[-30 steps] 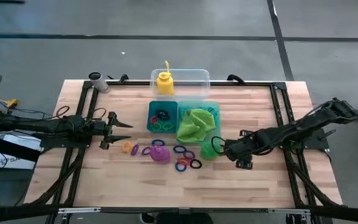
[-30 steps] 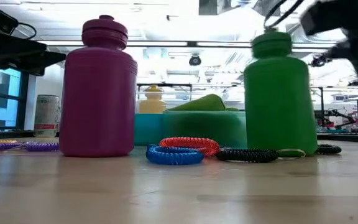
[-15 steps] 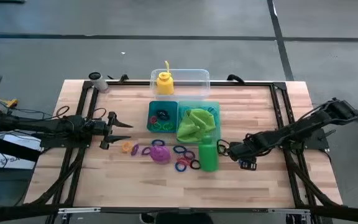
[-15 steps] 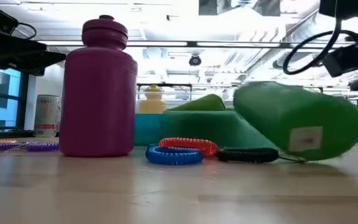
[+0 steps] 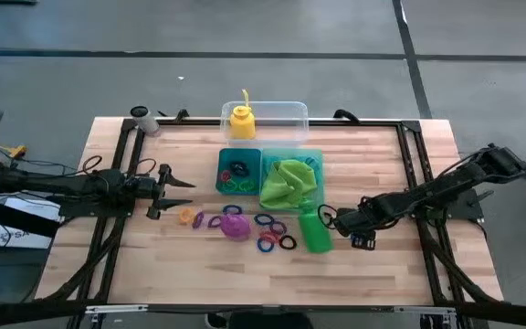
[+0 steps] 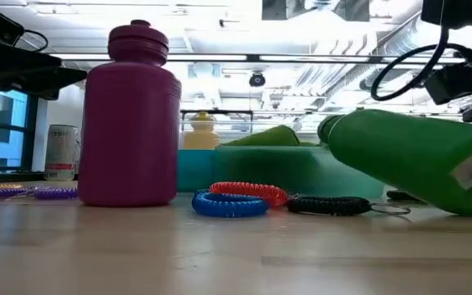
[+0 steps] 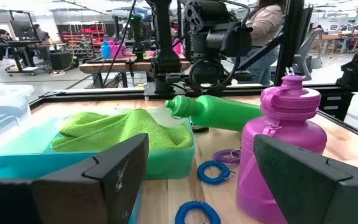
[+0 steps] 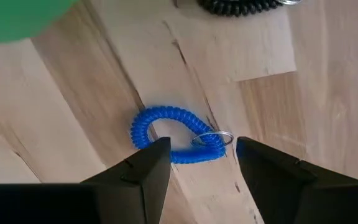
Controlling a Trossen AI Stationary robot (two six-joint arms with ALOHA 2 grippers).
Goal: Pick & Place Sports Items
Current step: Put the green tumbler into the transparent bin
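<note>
Green bottle (image 5: 314, 232) lies on its side on the table (image 5: 400, 265), just ahead of the right gripper (image 5: 347, 222), cap end toward the teal tray (image 5: 286, 149). Right gripper part-open, holding nothing; a blue coil ring (image 8: 178, 138) sits between its fingertips in the wrist view, probably untouched, hard to be sure. Purple bottle (image 5: 236, 225) upright further off, loose rings (image 5: 275, 238) between. Left gripper (image 5: 173, 185) wide open, empty, parked well away. Risk: bottle is round and free, so a nudge from the fingers could roll it into the rings or off line; closing now grabs the ring instead.
</note>
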